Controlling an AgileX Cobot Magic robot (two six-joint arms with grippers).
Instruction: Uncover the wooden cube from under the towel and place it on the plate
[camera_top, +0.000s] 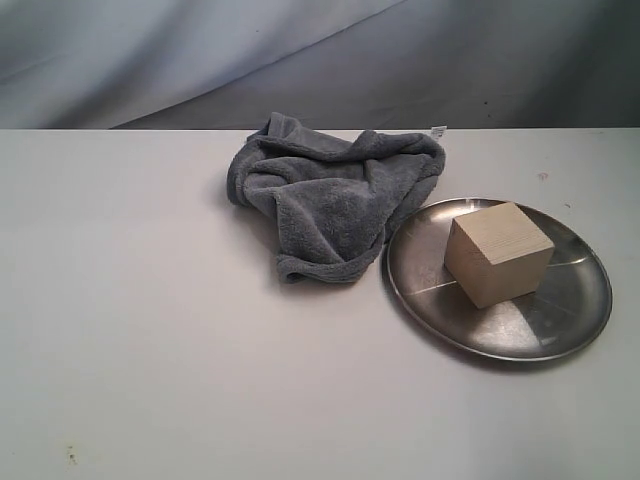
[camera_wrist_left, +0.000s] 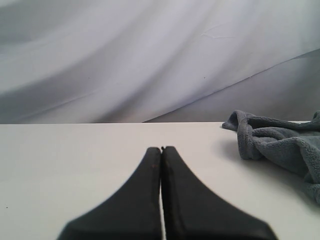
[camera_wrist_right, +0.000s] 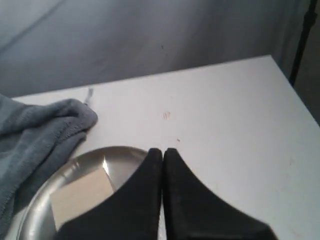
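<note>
"Steel plate (camera_top: 566, 322) on the right side of the table (camera_top: 150, 350), see it? That is where the wooden cube (camera_top: 498, 252) sits, inside the rim, about the middle of the dish. It's flat on one face with a corner turned our way."

"I see it. Pale wood, sharp edges, fully in the open. And the towel (camera_top: 325, 195)?"

"Bunched in a blue-grey heap just left of the plate and a little farther back. Its lower fold comes right up beside the plate's rim. Whether the cloth touches the metal I cannot tell from here. A small white label (camera_top: 437, 129) pokes out at its far right corner."

"Is the cloth over the cube at all?"

"No, cube and towel are apart, with bare steel between them."

"What about the arms?"

"Their own wrist cameras show them. The left gripper (camera_wrist_left: 161, 149) has its two black fingers pressed together, tip against tip, holding nothing. It points out across bare tabletop, with the towel's edge off to one side ahead of it. The right gripper (camera_wrist_right: 162, 151) is closed the same way, empty. In its own camera its tips line up over the plate's rim, and the cube lies just to one side of them."

"And behind everything?"

"Grey draped backdrop (camera_top: 300, 50), with soft folds running across it."
</note>
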